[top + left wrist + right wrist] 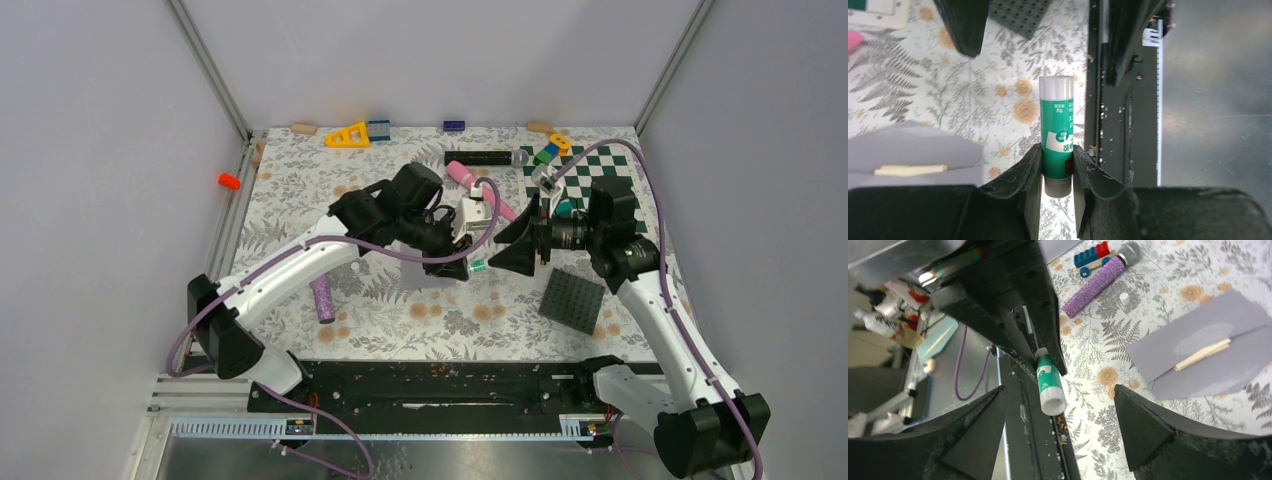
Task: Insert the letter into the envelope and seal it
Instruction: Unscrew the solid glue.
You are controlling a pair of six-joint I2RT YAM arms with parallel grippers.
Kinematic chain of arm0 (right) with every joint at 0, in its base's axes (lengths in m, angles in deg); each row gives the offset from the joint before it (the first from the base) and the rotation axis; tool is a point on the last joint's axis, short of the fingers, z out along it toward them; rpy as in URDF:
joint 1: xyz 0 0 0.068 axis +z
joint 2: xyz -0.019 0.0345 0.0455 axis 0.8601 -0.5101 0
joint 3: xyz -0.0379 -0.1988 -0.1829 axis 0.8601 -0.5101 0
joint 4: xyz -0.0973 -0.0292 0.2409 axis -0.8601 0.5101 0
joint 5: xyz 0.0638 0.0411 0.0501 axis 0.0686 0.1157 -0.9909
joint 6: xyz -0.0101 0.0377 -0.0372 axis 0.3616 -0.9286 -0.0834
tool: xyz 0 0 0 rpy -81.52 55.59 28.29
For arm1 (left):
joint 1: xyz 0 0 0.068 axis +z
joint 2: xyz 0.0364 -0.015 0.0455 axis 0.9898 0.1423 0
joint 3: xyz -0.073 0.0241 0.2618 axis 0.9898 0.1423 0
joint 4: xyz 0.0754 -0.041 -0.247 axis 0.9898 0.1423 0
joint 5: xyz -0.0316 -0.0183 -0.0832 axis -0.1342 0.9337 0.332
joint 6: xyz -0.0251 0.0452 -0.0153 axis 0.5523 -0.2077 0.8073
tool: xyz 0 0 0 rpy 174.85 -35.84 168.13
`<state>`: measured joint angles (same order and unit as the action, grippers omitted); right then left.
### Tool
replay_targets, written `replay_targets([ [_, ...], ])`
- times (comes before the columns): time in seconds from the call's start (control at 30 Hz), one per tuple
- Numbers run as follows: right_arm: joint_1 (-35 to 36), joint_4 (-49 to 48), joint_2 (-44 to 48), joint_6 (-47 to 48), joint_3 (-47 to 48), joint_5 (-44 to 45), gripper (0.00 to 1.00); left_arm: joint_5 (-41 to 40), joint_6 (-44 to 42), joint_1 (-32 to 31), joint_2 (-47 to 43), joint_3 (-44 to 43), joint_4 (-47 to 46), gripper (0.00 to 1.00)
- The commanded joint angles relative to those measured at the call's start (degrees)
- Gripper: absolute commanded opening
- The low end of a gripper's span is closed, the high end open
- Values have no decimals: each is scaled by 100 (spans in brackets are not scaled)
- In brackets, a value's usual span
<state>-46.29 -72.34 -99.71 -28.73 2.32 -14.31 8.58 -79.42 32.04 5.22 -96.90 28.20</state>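
Table (300, 180): letter (910, 170) in envelope (913, 145); left gripper (1057, 152) clamped on glue stick (1056, 115), right gripper (1058, 390) wide.

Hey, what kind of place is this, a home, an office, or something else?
Probably a robot lab test cell: plain grey panel walls on aluminium posts, a floral-print tabletop strewn with toys such as a yellow triangular block, and white robot arms bolted at its edge.

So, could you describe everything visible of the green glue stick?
The glue stick is a cylinder, plastic by its look, with a green printed label, a whitish cap and a grey bottom end. The left pincer is shut on its lower part and holds it above the table. The open right pincer faces the cap without touching it.
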Motion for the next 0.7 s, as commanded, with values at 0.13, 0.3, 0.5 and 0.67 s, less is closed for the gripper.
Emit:
replay_targets([
  [0.13,-144,987,-977,-1517,786,573,81,-1437,65,-60,-576,271,-693,13],
  [0.3,-142,1155,-1218,-1560,960,220,72,-1574,34,-102,-627,372,-756,13],
  [0.5,-139,737,-310,-347,590,190,75,-1190,-21,-114,-605,375,-626,13],
  [0.67,-126,829,510,1877,194,-169,77,-745,-132,-114,-527,297,-381,13],
])
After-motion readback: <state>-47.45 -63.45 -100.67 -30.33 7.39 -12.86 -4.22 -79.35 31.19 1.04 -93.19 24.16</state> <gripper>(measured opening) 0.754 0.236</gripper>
